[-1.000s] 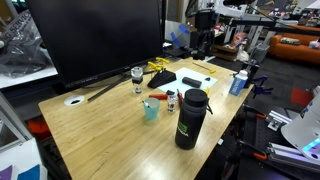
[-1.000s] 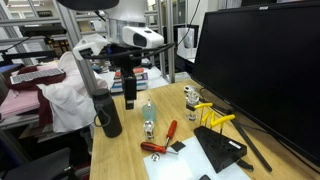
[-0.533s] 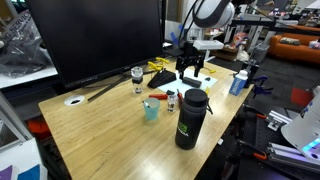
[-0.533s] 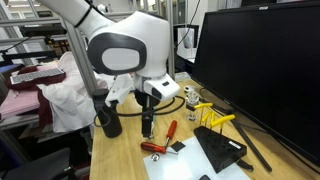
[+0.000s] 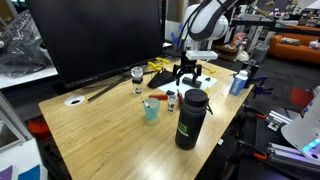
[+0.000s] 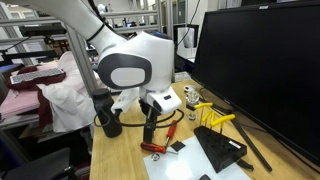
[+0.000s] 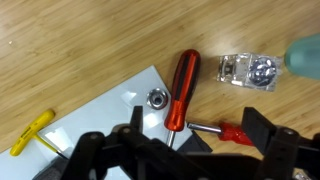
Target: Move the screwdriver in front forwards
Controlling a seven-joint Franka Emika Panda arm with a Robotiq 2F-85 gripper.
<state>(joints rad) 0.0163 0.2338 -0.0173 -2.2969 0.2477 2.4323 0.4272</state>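
Note:
The screwdriver (image 7: pixel 181 88), slim with a red handle and a thin silver shaft, lies on the wooden table partly over a white sheet (image 7: pixel 105 112). It also shows in both exterior views (image 6: pixel 171 130) (image 5: pixel 158 98). A shorter red-handled driver (image 7: pixel 234 132) with a silver shaft lies just beside its tip and shows in an exterior view (image 6: pixel 155 148). My gripper (image 7: pixel 197 128) hangs open above both, fingers (image 7: pixel 138 118) on either side, touching nothing. In both exterior views the gripper (image 6: pixel 152 128) (image 5: pixel 188 72) is low over the table.
A black bottle (image 5: pixel 190 118), a teal cup (image 5: pixel 151 110) and a small lidded jar (image 7: pixel 249 72) stand close by. A yellow-handled tool (image 7: pixel 32 130) (image 6: pixel 215 120), a metal nut (image 7: pixel 155 98) and a black pad (image 6: pixel 222 150) lie near. A large monitor (image 5: pixel 95 40) stands behind.
The arm has come down over the red screwdrivers. The objects on the table have not moved.

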